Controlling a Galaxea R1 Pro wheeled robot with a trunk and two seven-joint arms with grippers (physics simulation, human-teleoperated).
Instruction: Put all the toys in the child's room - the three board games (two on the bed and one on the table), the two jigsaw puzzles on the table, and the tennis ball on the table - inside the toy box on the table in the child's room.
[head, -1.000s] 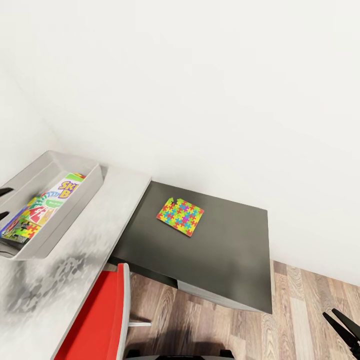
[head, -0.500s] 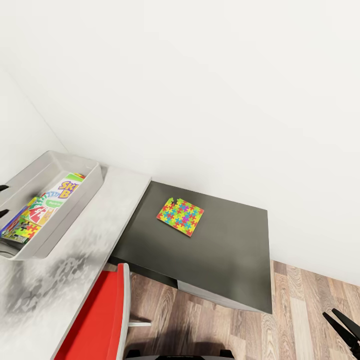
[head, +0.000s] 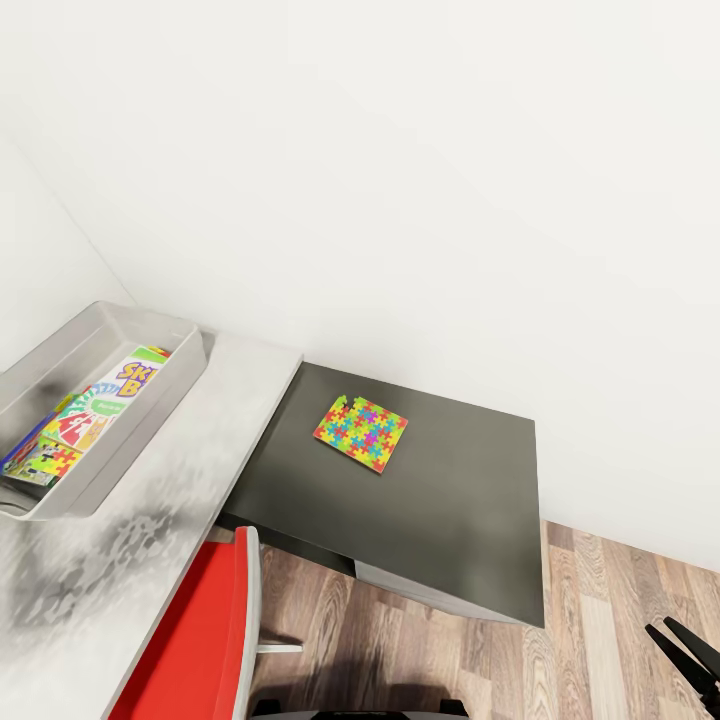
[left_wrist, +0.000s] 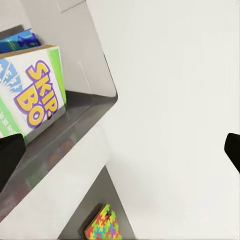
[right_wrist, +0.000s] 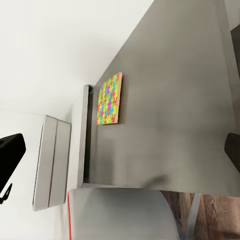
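A multicoloured jigsaw puzzle (head: 360, 432) lies flat on the dark table (head: 450, 520), also seen as the puzzle (right_wrist: 110, 100) in the right wrist view and the puzzle (left_wrist: 104, 225) in the left wrist view. The grey toy box (head: 150, 420) stands on the light desk and holds a Skip-Bo board game (head: 105, 395) and another bright puzzle (head: 45, 462). My left gripper (left_wrist: 120, 155) is open beside the box's outer wall, facing the Skip-Bo box (left_wrist: 32, 95). My right gripper (head: 685, 655) hangs open and empty over the floor, well clear of the dark table.
The light grey desk (head: 180, 480) abuts the dark table at a white wall corner. A red chair (head: 200, 640) stands against the desk's front edge. Wooden floor (head: 600, 620) lies to the right of the chair.
The left gripper's fingertips, seen at the head view's left edge beside the toy box, have drawn back out of that view. Nothing else has moved.
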